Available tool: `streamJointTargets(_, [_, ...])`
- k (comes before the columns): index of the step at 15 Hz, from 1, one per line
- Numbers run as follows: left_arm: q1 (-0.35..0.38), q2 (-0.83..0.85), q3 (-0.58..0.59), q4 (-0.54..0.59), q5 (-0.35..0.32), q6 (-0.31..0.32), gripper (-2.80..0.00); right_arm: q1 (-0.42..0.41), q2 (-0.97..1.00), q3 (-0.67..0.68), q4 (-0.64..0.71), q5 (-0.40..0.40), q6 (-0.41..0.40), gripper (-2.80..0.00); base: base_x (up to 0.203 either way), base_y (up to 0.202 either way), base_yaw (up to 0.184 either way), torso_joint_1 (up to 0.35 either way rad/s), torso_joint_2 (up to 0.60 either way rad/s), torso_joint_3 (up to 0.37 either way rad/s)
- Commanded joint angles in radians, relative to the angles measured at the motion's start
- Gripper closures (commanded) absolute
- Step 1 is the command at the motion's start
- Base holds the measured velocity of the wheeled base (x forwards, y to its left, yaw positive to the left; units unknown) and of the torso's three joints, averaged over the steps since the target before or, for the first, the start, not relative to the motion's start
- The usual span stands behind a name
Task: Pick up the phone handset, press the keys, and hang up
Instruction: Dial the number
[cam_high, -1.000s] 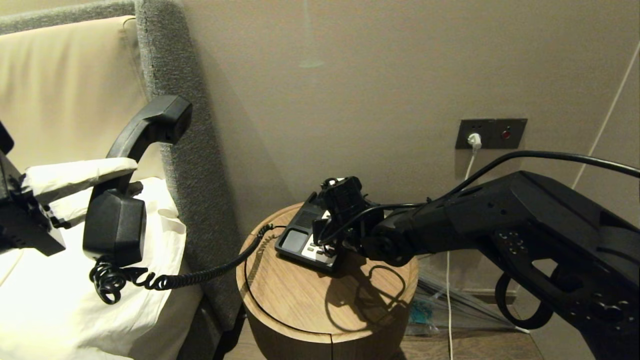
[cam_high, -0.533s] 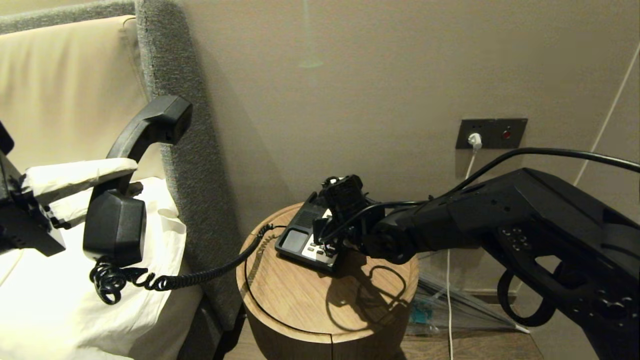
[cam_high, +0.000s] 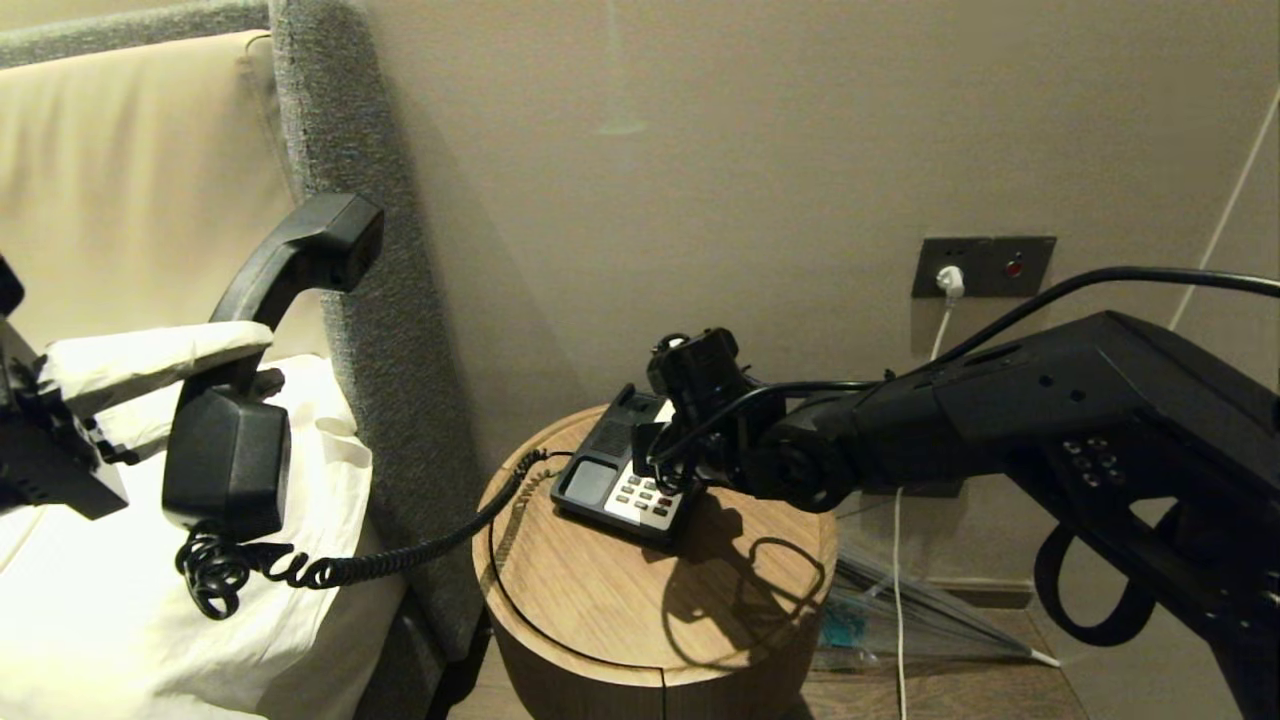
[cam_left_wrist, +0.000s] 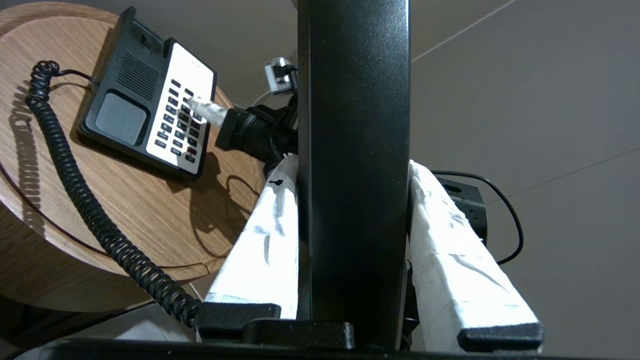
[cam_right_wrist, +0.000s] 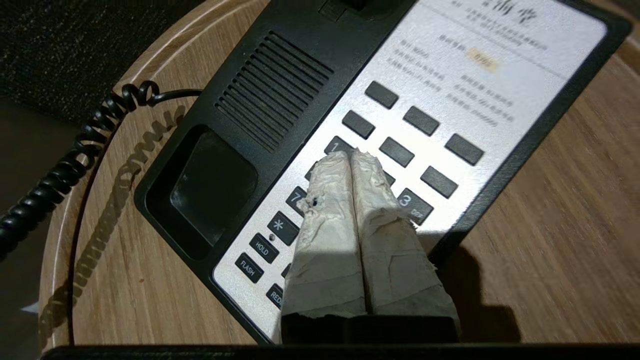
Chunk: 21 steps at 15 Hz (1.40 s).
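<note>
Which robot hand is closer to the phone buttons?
The right. The right gripper, fingers shut together, is over the keys on the round table; the left gripper is off beside the bed, holding the phone handset.

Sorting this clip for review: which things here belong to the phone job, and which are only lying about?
In the job:
phone handset, held by the left gripper
keys, under the shut right gripper
phone base

Lying about:
pillow
wall socket
white cable
</note>
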<state>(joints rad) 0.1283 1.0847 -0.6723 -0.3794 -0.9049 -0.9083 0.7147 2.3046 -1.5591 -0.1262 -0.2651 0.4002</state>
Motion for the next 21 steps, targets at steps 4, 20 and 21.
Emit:
streamJointTargets(4, [0.001,-0.002,0.0,-0.003,-0.005,-0.006,0.0,-0.015,-0.04,0.076,0.007,-0.008,-0.001,0.0,0.0,0.0,0.0,0.0,0.0,0.0])
streamJointTargets(20, [0.001,-0.006,0.001,-0.001,-0.005,-0.007,0.0,-0.04,-0.034,0.08,0.007,-0.009,-0.008,0.0,0.0,0.0,0.0,0.0,0.0,0.0])
streamJointTargets(21, [0.001,-0.006,0.0,-0.001,-0.005,-0.007,0.0,-0.04,-0.038,0.086,0.007,-0.008,-0.008,0.0,0.0,0.0,0.0,0.0,0.0,0.0])
